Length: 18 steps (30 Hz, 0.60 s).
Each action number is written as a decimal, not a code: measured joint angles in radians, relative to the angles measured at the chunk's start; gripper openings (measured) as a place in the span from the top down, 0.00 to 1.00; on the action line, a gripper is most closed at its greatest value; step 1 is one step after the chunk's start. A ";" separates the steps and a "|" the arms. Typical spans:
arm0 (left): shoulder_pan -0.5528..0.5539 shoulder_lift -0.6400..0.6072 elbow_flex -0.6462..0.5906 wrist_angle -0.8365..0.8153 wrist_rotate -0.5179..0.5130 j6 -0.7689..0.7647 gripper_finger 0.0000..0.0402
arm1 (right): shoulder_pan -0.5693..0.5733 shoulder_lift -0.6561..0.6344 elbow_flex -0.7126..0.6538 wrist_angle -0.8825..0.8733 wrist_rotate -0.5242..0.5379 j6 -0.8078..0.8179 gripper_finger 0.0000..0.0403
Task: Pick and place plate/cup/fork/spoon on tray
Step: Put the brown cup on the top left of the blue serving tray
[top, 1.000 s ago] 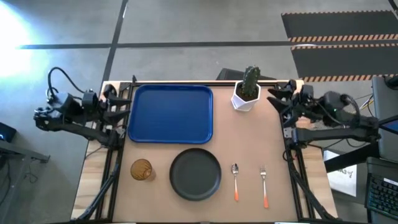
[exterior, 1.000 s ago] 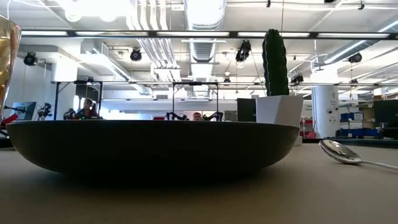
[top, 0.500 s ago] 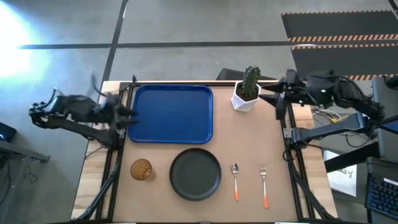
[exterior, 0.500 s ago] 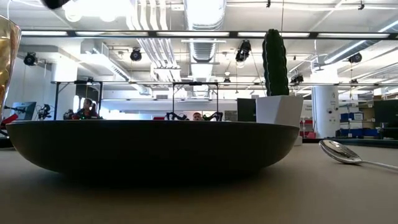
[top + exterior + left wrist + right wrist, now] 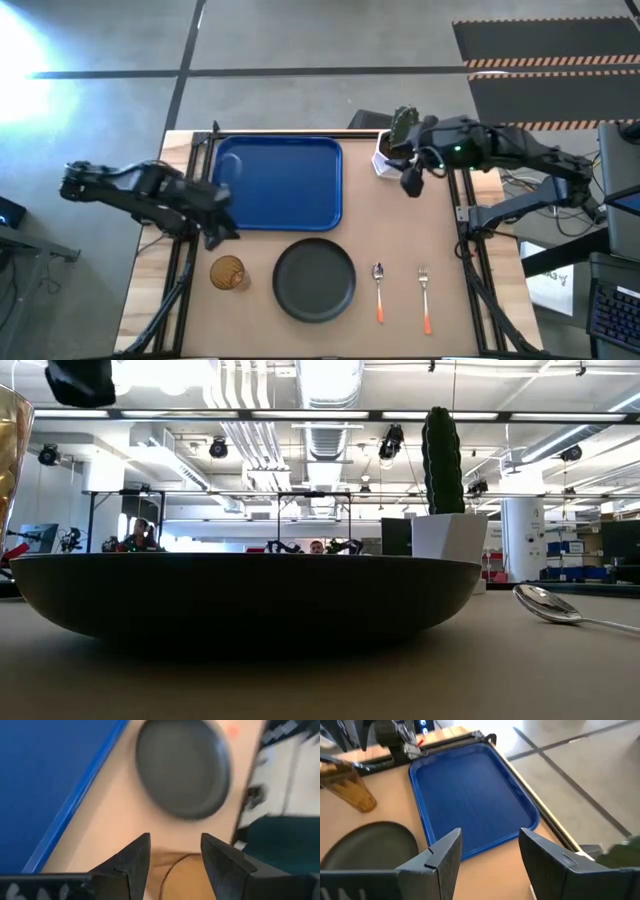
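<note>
Was at the very 1st step, by the look of it: nothing yet on the tray (image 5: 277,182), which lay bare at the far left of the bench (image 5: 410,235). Found the left gripper (image 5: 222,232) spread and holding nothing, still high up behind the cup (image 5: 228,272) and moving down toward it, near the tray's near left corner; in the left wrist view, saw the amber rim of the cup (image 5: 177,877) between the parted fingers (image 5: 131,862), with the plate (image 5: 182,767) beyond. Found the right gripper (image 5: 409,180) likewise spread and holding nothing, hanging beside the white pot with the cactus (image 5: 397,146), on its near side, looking across toward the tray (image 5: 470,795). Saw the plate (image 5: 314,279) resting on the bench just in front of the tray, the cup to its left, the spoon (image 5: 379,290) and then the fork (image 5: 425,296) to its right, handles toward the near edge. Judged the next move to call for lowering the left gripper straight over the cup, closing on its wall without tipping it, then lifting it clear of the tray's raised rim. Could read no brand, label or writing anywhere.
</note>
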 joint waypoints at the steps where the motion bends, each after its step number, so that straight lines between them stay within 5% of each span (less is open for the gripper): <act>1: 0.000 0.019 0.000 -0.026 0.015 0.000 0.61 | 0.000 0.003 -0.001 0.000 0.000 0.000 0.54; 9: 0.001 0.146 0.000 -0.211 0.062 0.033 0.61 | 0.000 -0.029 -0.001 0.001 -0.008 0.001 0.54; 18: 0.001 0.230 0.008 -0.212 0.168 0.061 0.61 | 0.000 -0.074 -0.001 0.001 -0.009 0.018 0.54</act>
